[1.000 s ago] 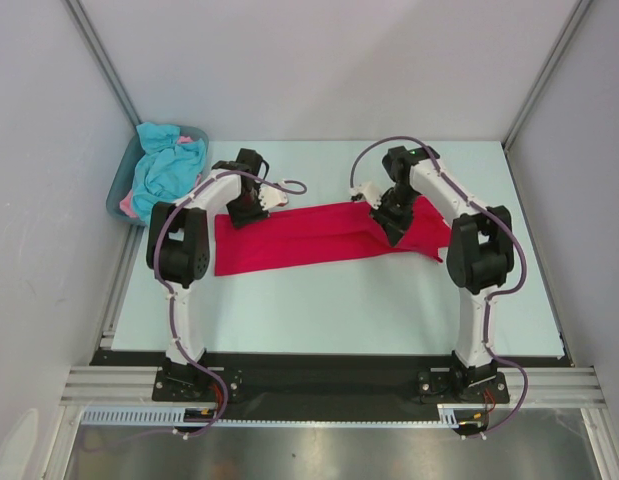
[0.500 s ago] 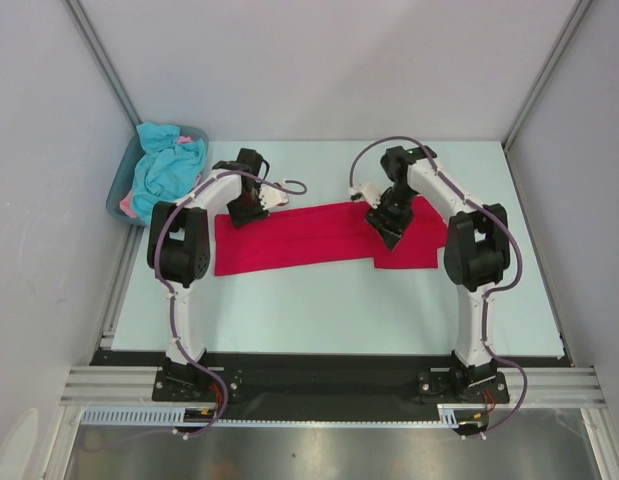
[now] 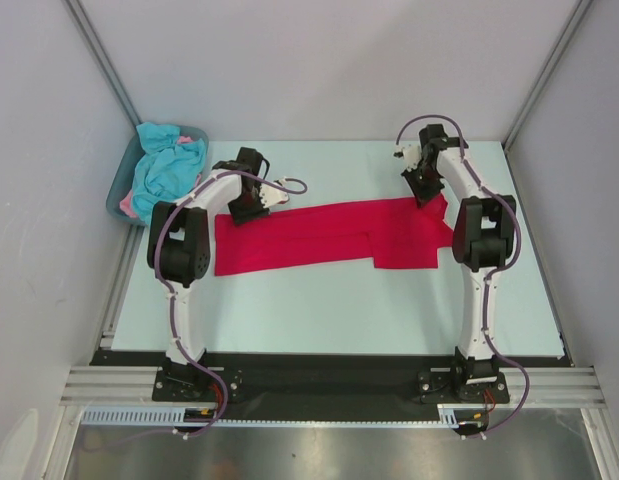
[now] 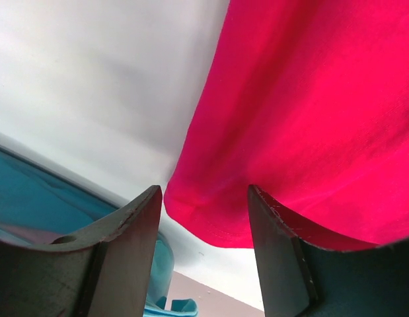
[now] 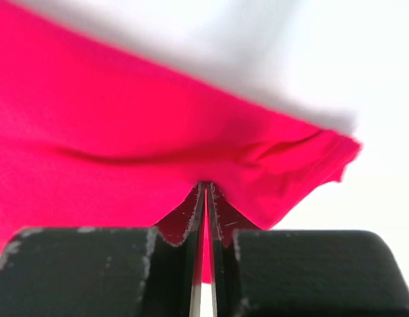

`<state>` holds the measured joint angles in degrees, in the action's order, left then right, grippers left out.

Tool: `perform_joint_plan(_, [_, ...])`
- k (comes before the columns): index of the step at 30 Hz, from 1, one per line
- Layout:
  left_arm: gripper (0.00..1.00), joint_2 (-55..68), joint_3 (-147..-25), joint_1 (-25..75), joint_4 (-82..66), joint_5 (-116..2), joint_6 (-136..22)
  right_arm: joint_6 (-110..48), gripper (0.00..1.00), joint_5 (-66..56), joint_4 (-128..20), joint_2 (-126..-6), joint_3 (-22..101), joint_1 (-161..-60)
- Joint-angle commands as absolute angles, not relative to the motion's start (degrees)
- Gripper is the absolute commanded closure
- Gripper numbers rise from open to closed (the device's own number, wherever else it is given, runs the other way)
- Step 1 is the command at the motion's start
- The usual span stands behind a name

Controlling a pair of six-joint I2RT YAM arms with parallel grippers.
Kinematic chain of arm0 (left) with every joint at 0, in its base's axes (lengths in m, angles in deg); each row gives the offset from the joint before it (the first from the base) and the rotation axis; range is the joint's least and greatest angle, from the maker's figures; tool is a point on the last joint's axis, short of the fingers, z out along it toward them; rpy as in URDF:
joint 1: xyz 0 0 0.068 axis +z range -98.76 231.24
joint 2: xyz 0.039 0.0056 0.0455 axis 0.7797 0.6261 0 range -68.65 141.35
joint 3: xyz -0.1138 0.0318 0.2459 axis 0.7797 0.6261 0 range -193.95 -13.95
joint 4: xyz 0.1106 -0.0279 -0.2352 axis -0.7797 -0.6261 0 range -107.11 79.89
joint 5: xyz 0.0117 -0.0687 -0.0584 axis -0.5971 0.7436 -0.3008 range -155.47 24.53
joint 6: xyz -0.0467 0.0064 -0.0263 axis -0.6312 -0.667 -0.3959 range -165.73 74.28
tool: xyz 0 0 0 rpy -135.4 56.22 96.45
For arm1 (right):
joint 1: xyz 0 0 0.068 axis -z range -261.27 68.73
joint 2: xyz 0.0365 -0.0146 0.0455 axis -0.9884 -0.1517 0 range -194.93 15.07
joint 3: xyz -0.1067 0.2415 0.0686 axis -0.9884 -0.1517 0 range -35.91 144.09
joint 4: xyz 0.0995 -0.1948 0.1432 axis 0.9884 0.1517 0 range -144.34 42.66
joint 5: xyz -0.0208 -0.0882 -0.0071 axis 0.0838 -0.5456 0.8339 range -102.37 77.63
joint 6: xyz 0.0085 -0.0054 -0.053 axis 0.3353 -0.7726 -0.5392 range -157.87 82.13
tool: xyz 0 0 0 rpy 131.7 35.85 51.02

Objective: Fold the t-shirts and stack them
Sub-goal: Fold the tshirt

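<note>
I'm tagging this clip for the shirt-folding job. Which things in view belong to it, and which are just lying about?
Belongs to the job: red t-shirt, lying under the right gripper; turquoise t-shirt and pink t-shirt, heaped in the tub.
Just there: grey-blue tub; table.

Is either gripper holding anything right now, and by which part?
The right gripper is shut and holds nothing, just above the red shirt near its far right edge. The left gripper is open, holding nothing.

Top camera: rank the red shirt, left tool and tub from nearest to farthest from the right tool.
1. Red shirt, right under the right tool, not held.
2. Left tool, at the shirt's far left end.
3. Tub, far left corner.
</note>
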<state>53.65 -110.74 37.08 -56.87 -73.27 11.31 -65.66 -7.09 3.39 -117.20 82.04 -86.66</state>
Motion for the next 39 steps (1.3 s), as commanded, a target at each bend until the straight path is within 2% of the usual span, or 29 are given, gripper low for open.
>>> perform_joint_plan(1, [0.40, 53.78, -110.80, 36.56, -55.90, -73.38, 11.40, -62.56, 0.92, -8.59, 0.68, -118.17, 87.92, -87.25])
perform_joint_plan(5, [0.40, 53.69, -110.54, 36.56, -55.90, -73.47, 10.97, -62.13, 0.91, -8.94, -0.29, -119.22, 89.16, -86.72])
perform_joint_plan(7, [0.40, 53.60, -110.19, 36.56, -55.90, -73.73, 11.05, -62.21, 0.85, -9.72, -0.46, -119.75, 89.43, -86.11])
perform_joint_plan(12, [0.40, 53.25, -109.75, 36.56, -55.90, -74.35, 11.23, -61.86, 0.58, -13.05, -2.22, -121.16, 89.69, -84.53])
perform_joint_plan(13, [0.40, 53.25, -109.75, 36.56, -55.90, -74.35, 11.23, -61.77, 0.57, -14.29, -2.40, -121.42, 89.78, -84.18])
perform_joint_plan(23, [0.40, 52.90, -109.66, 36.21, -55.90, -74.88, 10.88, -57.20, 0.57, -17.03, -5.38, -123.71, 92.41, -79.96])
perform_joint_plan(28, [0.40, 52.37, -109.05, 36.03, -55.99, -75.67, 11.05, -55.54, 0.58, -12.99, -6.26, -123.45, 92.68, -78.38])
perform_joint_plan(32, [0.40, 52.11, -109.22, 35.86, -56.07, -76.46, 11.40, -52.99, 0.59, -3.60, -5.65, -122.13, 91.36, -76.88])
perform_joint_plan(36, [0.39, 51.76, -109.31, 35.68, -56.25, -76.63, 11.49, -49.91, 0.58, 11.15, -2.84, -120.99, 90.49, -74.86])
perform_joint_plan(39, [0.39, 51.58, -109.22, 35.59, -56.43, -76.99, 11.58, -49.38, 0.58, 16.17, -1.70, -119.32, 88.73, -73.63])
